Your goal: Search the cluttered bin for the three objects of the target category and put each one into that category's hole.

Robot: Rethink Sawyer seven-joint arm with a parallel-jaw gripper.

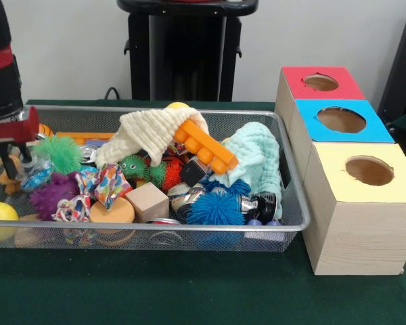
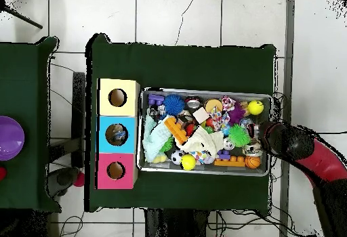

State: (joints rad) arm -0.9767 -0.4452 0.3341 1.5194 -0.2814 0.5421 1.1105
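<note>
- The bin [image 1: 294, 203] is a wire mesh tray on the green table [image 1: 189, 291], heaped with toys and cloths.
- Just beside the bin stand three wooden boxes in a row, each with a round hole on top: a yellow box [image 1: 362, 203], a blue box [image 1: 338, 122] and a red box [image 1: 321, 82].
- In the overhead view the blue box's hole shows something inside; what it is I cannot tell.
- Near the bin's middle an orange block [image 1: 204, 145] lies tilted across a cream cloth [image 1: 152, 132].
- A mint cloth [image 1: 257, 159] lies at the bin's box end, touching the orange block.
- A blue spiky ball [image 1: 215, 206] sits below the mint cloth, against the bin's front wall.
- A wooden cube [image 1: 147, 201] and a wooden disc [image 1: 111, 211] lie near the front wall, left of the blue ball.
- A green spiky ball [image 1: 57, 152] and a purple fuzzy ball [image 1: 52, 194] lie toward the bin's end away from the boxes.
- A yellow ball [image 1: 0, 215] rests in the front corner at that same end.
- The gripper [image 1: 8, 152] hangs over the bin's end away from the boxes, beside the green spiky ball.
- I cannot tell the state of the claw; it is partly cut off and blurred.
</note>
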